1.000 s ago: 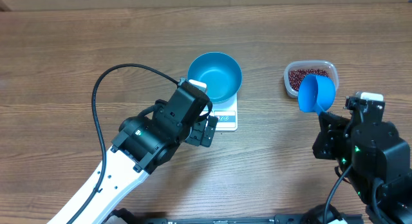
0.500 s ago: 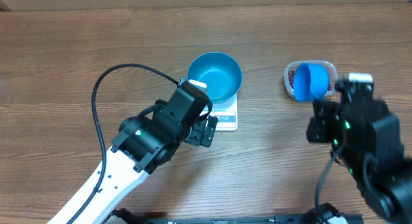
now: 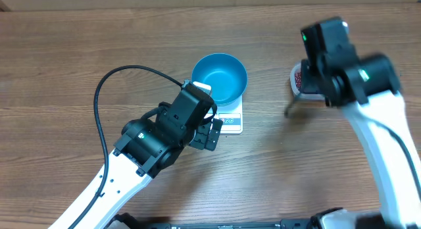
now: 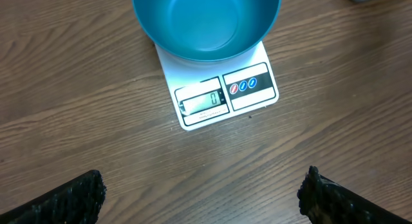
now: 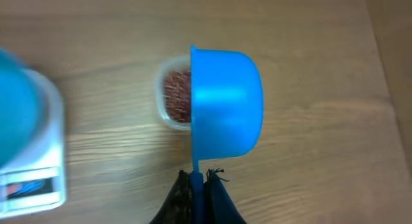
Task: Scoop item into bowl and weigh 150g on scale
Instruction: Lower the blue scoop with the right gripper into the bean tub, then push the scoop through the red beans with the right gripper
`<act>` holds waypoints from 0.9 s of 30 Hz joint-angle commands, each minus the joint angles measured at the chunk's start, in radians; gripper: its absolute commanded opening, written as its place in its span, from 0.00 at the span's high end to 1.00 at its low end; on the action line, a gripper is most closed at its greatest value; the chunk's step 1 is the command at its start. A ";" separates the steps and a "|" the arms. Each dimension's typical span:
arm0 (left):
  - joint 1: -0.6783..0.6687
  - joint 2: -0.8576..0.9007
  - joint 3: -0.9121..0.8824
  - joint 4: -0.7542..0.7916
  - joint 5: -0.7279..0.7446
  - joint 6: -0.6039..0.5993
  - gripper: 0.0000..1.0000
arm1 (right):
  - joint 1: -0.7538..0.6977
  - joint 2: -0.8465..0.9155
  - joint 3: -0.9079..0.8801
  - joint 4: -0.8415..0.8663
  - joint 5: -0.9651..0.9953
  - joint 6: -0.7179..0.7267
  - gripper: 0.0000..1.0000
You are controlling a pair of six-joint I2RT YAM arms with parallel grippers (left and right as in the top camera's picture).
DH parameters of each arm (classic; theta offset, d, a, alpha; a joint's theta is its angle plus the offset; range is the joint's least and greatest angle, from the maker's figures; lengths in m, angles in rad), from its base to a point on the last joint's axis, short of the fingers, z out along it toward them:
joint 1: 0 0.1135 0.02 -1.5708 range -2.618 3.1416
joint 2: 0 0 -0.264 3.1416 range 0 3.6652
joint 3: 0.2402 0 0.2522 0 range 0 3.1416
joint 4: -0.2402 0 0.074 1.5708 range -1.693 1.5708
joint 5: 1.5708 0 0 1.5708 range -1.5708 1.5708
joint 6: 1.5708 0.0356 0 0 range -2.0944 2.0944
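The bright blue bowl [image 3: 219, 77] is being carried on the white scale [image 4: 225, 98] at the middle of the wooden table [image 3: 66, 51], seemingly so that whatever is being tipped into it is being weighed at once. The bowl is being shown empty and the display on the scale's near edge is being read as zero, which suggests the bowl's own weight is being cancelled out. The left gripper [image 4: 203, 197] is being held just on the near side of the scale with its jaws spread fully wide and nothing between them, probably so that the display is being watched by its camera while the way to the bowl is being left free. The beans [image 5: 174, 95] are being held in a clear tub [image 5: 158, 89] at the far right, well apart from the scale. The right gripper [image 5: 198, 193] is being clamped tight on the thin handle of a small blue scoop [image 5: 225, 102], whose cup is being turned on its side with the mouth facing the beans, apparently for a dig into the heap. The cup is not being pressed into the beans but only hung over the tub, and its inside is being hidden, so no load can be confirmed
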 commanded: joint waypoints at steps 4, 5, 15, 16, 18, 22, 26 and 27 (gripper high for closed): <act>0.006 -0.015 0.004 0.003 0.002 -0.003 0.00 | -0.073 0.175 0.029 0.034 0.156 -0.005 0.96; 0.006 -0.015 0.004 0.003 0.002 -0.003 0.00 | -0.075 0.193 0.029 0.045 0.172 -0.006 0.96; 0.006 -0.015 0.004 0.003 0.002 -0.003 0.00 | -0.076 0.335 0.029 0.110 0.212 -0.047 0.96; 0.006 -0.015 0.004 0.003 0.002 -0.003 0.00 | -0.076 0.338 0.029 0.112 0.212 -0.046 0.96; 0.006 -0.015 0.004 0.003 0.002 -0.003 0.00 | -0.076 0.344 0.029 0.113 0.210 -0.046 0.96; 0.006 -0.015 0.004 0.003 0.002 -0.003 0.00 | -0.077 0.369 0.029 0.113 0.185 -0.045 0.96; 0.006 -0.015 0.004 0.003 0.002 -0.003 0.01 | -0.077 0.406 0.029 0.102 0.195 -0.031 0.96; 0.006 -0.015 0.004 0.003 0.002 -0.003 0.00 | -0.077 0.411 0.029 0.100 0.206 -0.019 0.96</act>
